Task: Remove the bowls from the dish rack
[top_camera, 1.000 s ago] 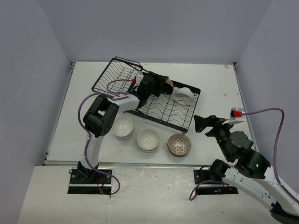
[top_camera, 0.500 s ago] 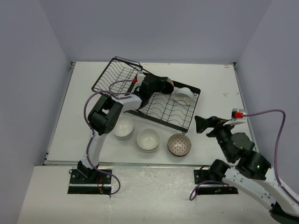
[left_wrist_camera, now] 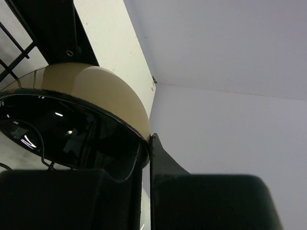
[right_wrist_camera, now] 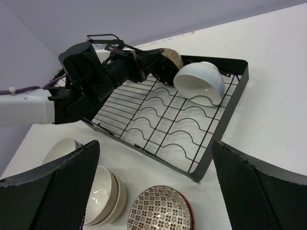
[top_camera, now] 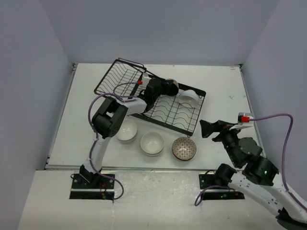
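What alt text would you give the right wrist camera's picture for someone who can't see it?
The left gripper is shut on the rim of a beige bowl at the far end of a black wire dish rack, where a white bowl lies tilted beside it. On the table in front sit stacked white bowls and a brown patterned bowl.
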Robot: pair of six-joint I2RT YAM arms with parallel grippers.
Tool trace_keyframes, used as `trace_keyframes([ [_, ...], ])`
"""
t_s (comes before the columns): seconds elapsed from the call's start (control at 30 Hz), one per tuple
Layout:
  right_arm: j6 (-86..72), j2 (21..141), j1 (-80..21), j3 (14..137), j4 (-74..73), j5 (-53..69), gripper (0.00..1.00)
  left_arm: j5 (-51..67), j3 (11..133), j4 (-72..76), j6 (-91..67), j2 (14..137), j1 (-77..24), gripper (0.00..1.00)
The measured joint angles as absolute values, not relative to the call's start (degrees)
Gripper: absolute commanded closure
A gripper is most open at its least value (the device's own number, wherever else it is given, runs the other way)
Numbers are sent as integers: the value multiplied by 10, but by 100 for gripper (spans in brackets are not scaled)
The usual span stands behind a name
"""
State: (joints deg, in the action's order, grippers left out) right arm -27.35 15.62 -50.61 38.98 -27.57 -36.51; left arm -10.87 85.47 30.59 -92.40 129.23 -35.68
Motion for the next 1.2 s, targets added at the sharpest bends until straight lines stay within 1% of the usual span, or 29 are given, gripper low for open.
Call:
trace_keyframes([
  [0.4, -270, 156, -506, 389, -276, -365, 1, -86, 813, 398, -873, 1294, -356, 100],
  [0.7, -270, 150, -506, 389, -275, -365, 1, -55, 813, 414, -771, 1294, -356, 100],
  [1.2, -270, 150, -506, 389, -276, -365, 1, 13, 822, 497, -707, 1323, -352, 100],
])
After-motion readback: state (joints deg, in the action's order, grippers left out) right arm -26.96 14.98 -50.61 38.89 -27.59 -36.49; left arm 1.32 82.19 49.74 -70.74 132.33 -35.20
